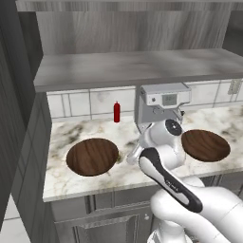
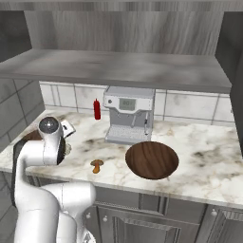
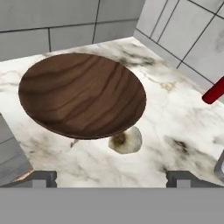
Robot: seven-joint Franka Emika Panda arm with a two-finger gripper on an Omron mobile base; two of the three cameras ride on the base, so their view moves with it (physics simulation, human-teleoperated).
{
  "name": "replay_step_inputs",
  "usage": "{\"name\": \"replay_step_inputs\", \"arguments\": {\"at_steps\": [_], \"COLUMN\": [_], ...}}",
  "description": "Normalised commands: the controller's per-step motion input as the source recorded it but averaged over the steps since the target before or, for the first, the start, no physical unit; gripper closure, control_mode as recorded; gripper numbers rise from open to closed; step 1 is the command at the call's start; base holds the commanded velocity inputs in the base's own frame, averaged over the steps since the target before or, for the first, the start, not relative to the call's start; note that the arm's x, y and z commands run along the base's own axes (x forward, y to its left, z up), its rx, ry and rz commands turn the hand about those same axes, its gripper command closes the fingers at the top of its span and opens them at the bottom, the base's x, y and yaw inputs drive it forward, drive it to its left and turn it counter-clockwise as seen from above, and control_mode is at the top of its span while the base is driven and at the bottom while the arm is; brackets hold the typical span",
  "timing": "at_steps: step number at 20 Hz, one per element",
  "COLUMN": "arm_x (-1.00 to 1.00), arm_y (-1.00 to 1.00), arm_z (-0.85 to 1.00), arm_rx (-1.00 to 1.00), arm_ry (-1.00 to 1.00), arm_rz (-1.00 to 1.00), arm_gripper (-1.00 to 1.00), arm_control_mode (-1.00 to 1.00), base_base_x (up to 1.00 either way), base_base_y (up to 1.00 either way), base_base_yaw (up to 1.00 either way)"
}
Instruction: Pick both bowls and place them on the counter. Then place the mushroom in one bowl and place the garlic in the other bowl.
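Two dark wooden bowls stand on the white marble counter (image 1: 64, 135): the left bowl (image 1: 92, 156) and the right bowl (image 1: 205, 144). The hand view looks down on the left bowl (image 3: 83, 94). The pale garlic (image 3: 127, 141) lies on the marble, touching that bowl's near rim and partly tucked under it. My gripper (image 3: 112, 179) hovers open just short of the garlic, with nothing between its fingertips (image 3: 41, 178). The orange-brown mushroom (image 2: 97, 165) lies on the counter left of the right bowl (image 2: 152, 160). Both bowls are empty.
A grey coffee machine (image 1: 161, 107) stands against the tiled wall between the bowls, with a red bottle (image 1: 116, 112) to its left. A grey shelf slab (image 1: 133, 69) overhangs the counter. The red bottle (image 3: 214, 92) shows at the right edge of the hand view.
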Motion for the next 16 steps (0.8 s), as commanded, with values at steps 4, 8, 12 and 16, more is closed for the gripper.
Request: {"name": "replay_step_inputs", "arguments": {"at_steps": [4,8,12,16], "arm_x": [0.0,0.01,0.13,0.09], "arm_y": [-0.45,-0.29,-0.13,0.0], "arm_z": [-0.02,-0.31,-0.28,-0.38], "arm_rx": [0.16,0.14,0.12,0.03], "arm_ry": [0.0,0.0,0.0,-0.04], "arm_rz": [-0.01,0.02,0.05,0.06], "arm_gripper": [-1.0,-1.0,-1.0,-1.0], "arm_control_mode": [-1.0,-1.0,-1.0,-1.0], "base_base_x": [0.0,0.0,0.0,0.0], "base_base_y": [0.0,0.0,0.0,0.0], "base_base_yaw": [0.0,0.0,0.0,0.0]}}
